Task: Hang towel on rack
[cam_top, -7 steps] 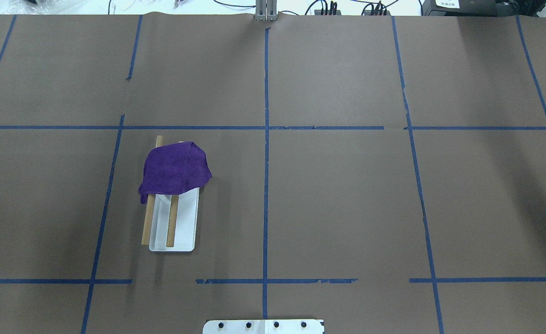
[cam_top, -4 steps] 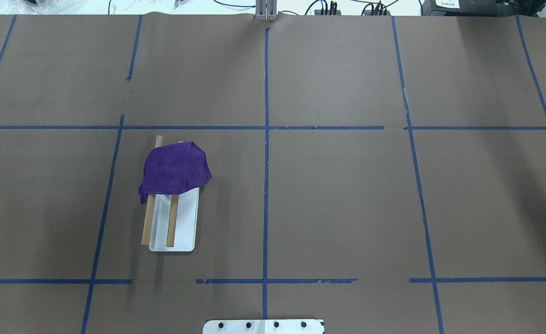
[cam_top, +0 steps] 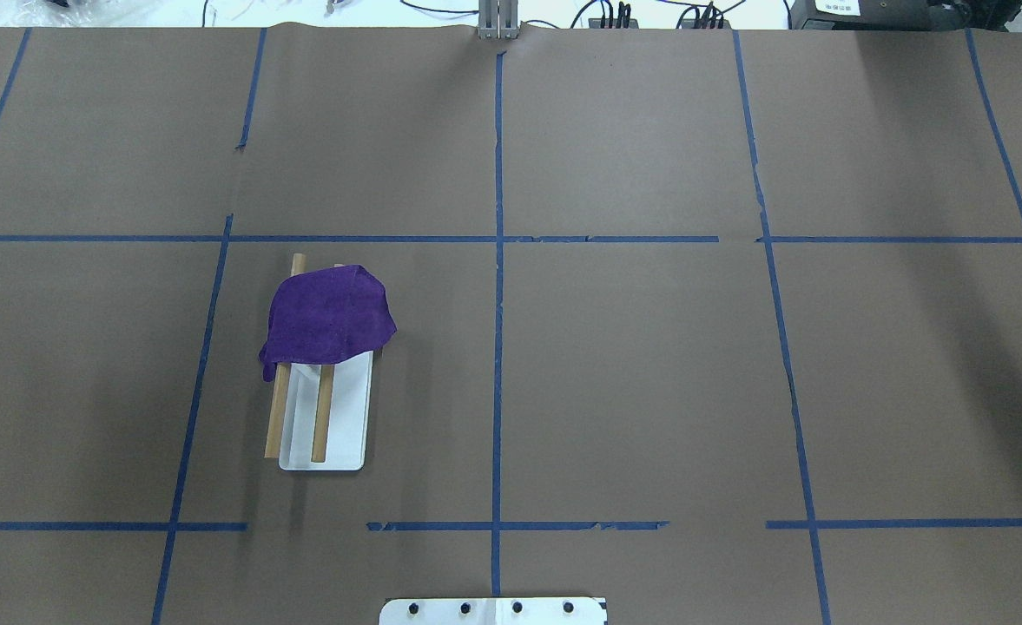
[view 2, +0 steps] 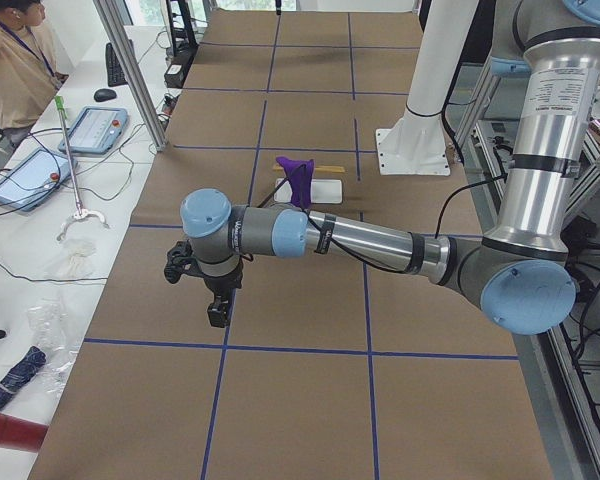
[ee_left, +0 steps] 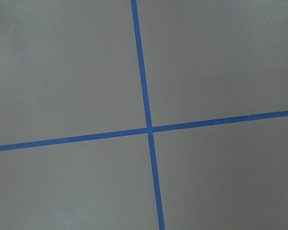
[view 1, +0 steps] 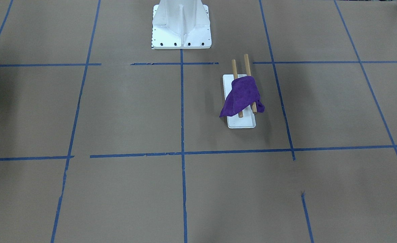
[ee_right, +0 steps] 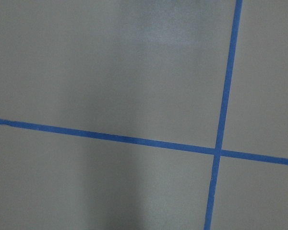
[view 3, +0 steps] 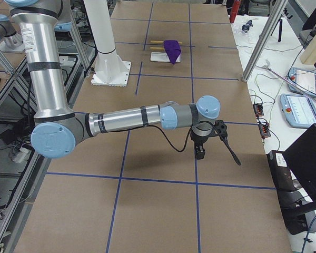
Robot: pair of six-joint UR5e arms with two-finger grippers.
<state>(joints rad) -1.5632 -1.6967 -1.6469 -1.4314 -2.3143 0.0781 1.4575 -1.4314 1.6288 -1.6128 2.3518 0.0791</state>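
Towel (cam_top: 328,314) covers the far half of rack (cam_top: 350,425).

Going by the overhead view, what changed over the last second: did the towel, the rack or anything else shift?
Nothing visibly changed. The purple towel lies draped across the rack just as before, and the rack sits in the same spot on the table.
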